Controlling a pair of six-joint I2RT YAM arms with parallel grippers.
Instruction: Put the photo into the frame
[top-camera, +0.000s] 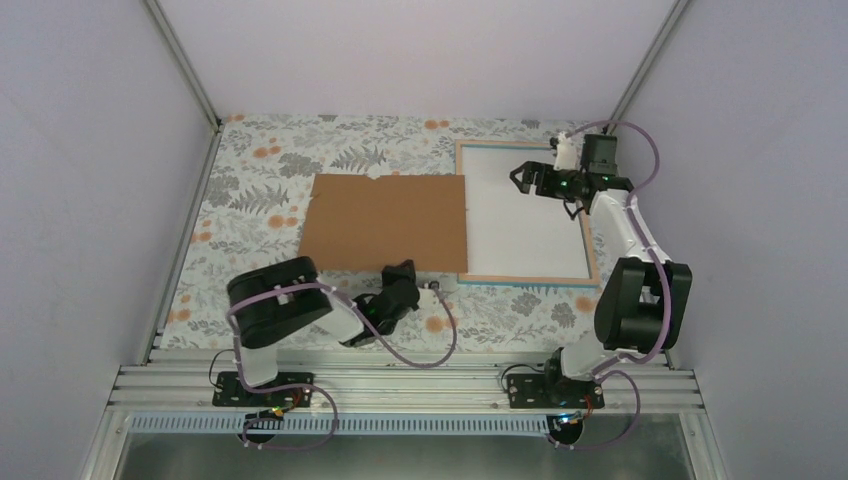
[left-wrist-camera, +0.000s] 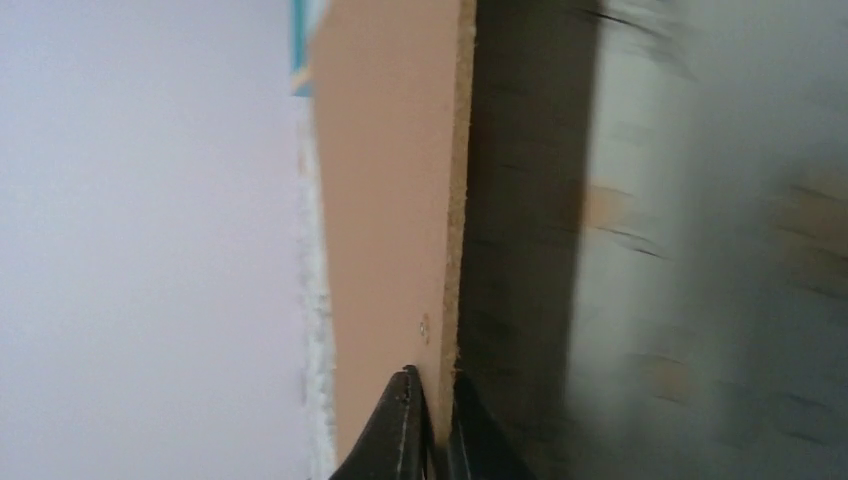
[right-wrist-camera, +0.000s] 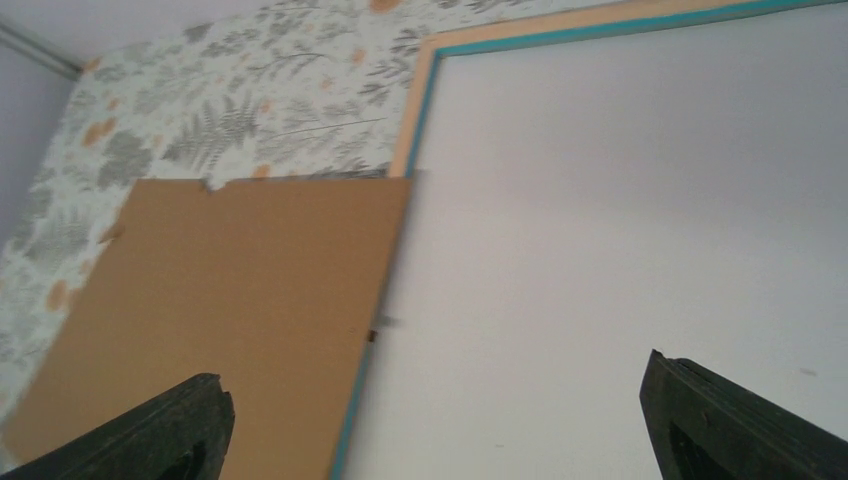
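Note:
The frame (top-camera: 527, 281) lies flat at the right, with a turquoise rim and wood-coloured edges; it also shows in the right wrist view (right-wrist-camera: 600, 28). A plain white surface (top-camera: 520, 230) fills it. No balloon print shows in any view. My right gripper (top-camera: 522, 180) is open and empty above the frame's far part; its jaws stand wide apart in the right wrist view (right-wrist-camera: 430, 430). My left gripper (top-camera: 402, 274) is shut on the near edge of the brown backing board (top-camera: 385, 220). In the left wrist view (left-wrist-camera: 436, 425) the board (left-wrist-camera: 385, 200) is pinched and held off the cloth.
A floral tablecloth (top-camera: 270, 165) covers the table. The board's right edge (right-wrist-camera: 385, 270) overlaps the frame's left rim. Grey walls close in the left, back and right sides. An aluminium rail (top-camera: 400, 385) runs along the near edge.

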